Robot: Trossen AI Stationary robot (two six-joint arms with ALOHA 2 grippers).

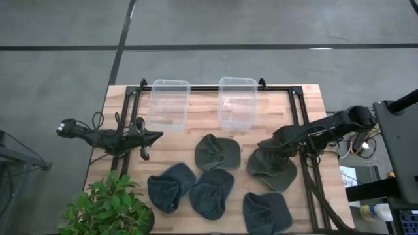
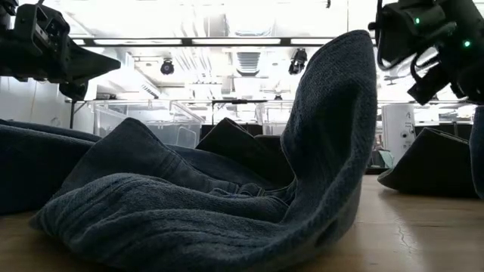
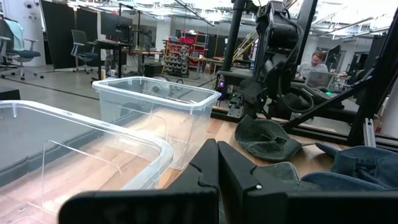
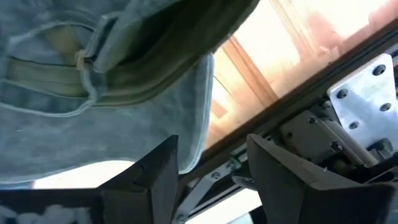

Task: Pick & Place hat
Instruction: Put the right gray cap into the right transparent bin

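Here we read the scene from the left of the high view across. At centre left the left gripper (image 1: pixel 155 136) waits above the wood, its fingers pressed together in its own wrist view, pointing across the table toward the right arm. A potted plant (image 1: pixel 108 207) fills the lower left corner. Along the upper middle sits the second clear bin (image 1: pixel 237 102), and below the bins lie dark hats; one hat (image 1: pixel 217 153) sits at centre (four more lie around it).

At centre right the right gripper (image 1: pixel 268 151) hangs over the upper edge of the grey-green hat (image 1: pixel 273 168), our likely target. Its wrist view shows the fingers (image 4: pixel 149 171) spread apart with the hat's rim just at one finger, nothing clamped yet. So we judge this the reach-and-grasp step. Next we need to lower a little, get the rim between the fingers, close, then lift toward a bin.
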